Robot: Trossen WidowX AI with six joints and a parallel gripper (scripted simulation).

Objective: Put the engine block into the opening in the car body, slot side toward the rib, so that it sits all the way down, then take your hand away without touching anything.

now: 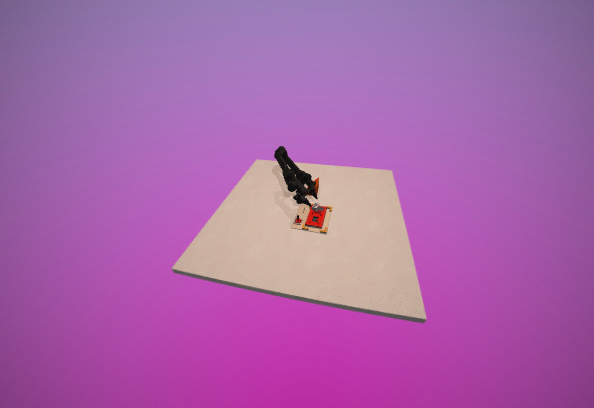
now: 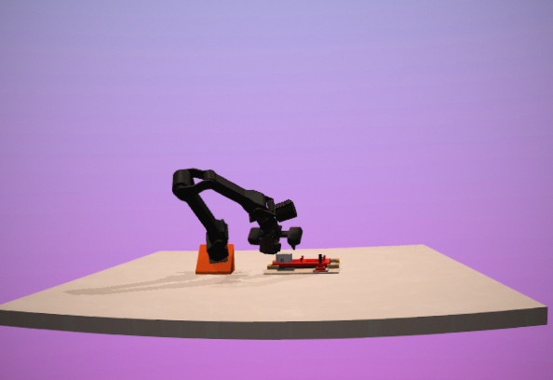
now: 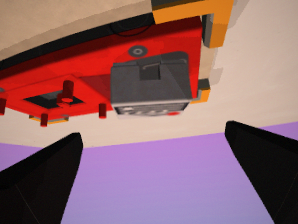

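The red car body [image 1: 311,223] [image 2: 313,262] [image 3: 100,60] lies flat in its holder. The grey engine block [image 1: 316,207] [image 2: 284,258] [image 3: 150,91] stands at the opening near the body's end closest to the arm. It rises above the red surface and looks about upright in the exterior view. The wrist view shows a slot in its dark side, facing the round grey disc on the body. How deep it sits and the rib are hidden. My gripper [image 1: 313,201] [image 3: 154,133] is wide open and empty, its fingertips clear of the block.
Orange corner brackets [image 3: 217,30] [image 1: 324,230] surround the car body. Red posts [image 3: 68,90] stand up beside a square dark recess. A small red part with a black upright [image 1: 298,220] [image 2: 320,264] is on the pale board beside the body. The orange arm base [image 2: 214,260] is behind.
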